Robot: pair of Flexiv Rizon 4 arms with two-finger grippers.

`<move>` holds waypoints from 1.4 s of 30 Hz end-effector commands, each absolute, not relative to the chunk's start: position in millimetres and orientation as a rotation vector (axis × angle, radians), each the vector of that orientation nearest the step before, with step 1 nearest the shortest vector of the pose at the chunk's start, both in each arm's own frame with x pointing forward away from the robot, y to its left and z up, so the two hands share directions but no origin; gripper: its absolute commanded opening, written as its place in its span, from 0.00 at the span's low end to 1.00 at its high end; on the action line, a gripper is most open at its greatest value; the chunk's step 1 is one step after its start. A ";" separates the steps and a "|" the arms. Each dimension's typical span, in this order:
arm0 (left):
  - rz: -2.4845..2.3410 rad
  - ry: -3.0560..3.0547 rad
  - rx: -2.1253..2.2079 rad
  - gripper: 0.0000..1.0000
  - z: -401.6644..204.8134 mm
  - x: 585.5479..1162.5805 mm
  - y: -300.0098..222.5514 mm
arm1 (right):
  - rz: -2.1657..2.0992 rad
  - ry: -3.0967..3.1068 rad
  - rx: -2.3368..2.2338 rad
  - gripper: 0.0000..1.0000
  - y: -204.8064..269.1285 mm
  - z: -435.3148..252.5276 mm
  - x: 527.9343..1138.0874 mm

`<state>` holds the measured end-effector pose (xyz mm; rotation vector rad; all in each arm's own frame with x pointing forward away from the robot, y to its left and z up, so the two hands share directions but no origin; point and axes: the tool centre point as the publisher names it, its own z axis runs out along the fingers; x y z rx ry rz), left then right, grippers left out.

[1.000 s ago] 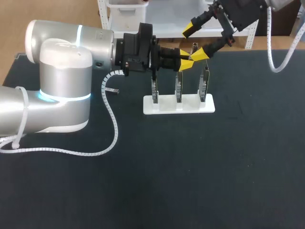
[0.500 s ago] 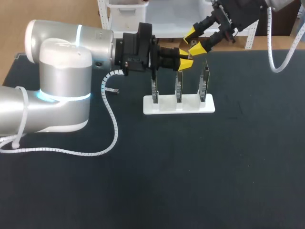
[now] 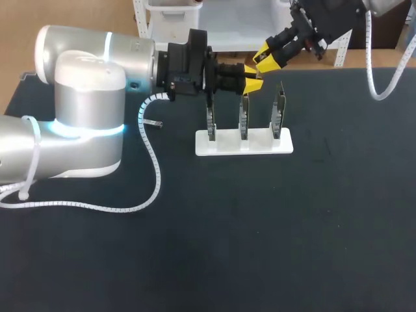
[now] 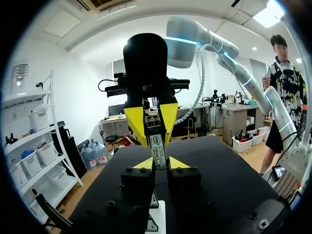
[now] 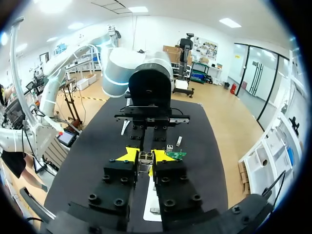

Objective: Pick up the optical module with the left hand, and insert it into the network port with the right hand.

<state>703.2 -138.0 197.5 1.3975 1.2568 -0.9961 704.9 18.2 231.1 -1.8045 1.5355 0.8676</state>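
Note:
The optical module, a slim metal bar with a white label, is held at one end between the fingers of my left gripper. My right gripper faces it head-on, its yellow fingers closed on the module's other end. In the right wrist view the module sits pinched between the yellow tips of the right gripper. From above, the left gripper and right gripper meet above the white stand, which carries three upright port boards.
My left arm's white spiral cable loops over the black table to the left of the stand. A small loose piece lies beside it. The stand's white base lies under the right gripper.
My right gripper stayed at the left gripper's tips and its wide-open fingers closed onto the module. The left arm stayed still with the module held.

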 end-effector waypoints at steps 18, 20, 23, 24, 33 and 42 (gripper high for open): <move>-1.000 1.257 1.406 1.00 198.6 698.5 -139.5 | 0.862 1.534 -1.801 0.00 18.7 230.3 709.8; -1.000 1.257 1.406 1.00 198.6 698.5 -139.5 | 0.862 1.534 -1.801 0.00 18.7 230.3 709.8; -1.000 1.257 1.406 1.00 198.6 698.5 -139.5 | 0.862 1.534 -1.801 0.00 18.7 230.3 709.8; -1.000 1.257 1.406 1.00 198.6 698.5 -139.5 | 0.862 1.534 -1.801 0.00 18.7 230.3 709.8; -0.926 1.301 1.548 1.00 204.5 705.3 -141.8 | 0.862 1.534 -1.801 0.00 18.7 230.3 709.8; -0.890 1.377 1.630 1.00 213.8 718.8 -118.6 | 0.862 1.534 -1.801 0.00 18.7 230.3 709.8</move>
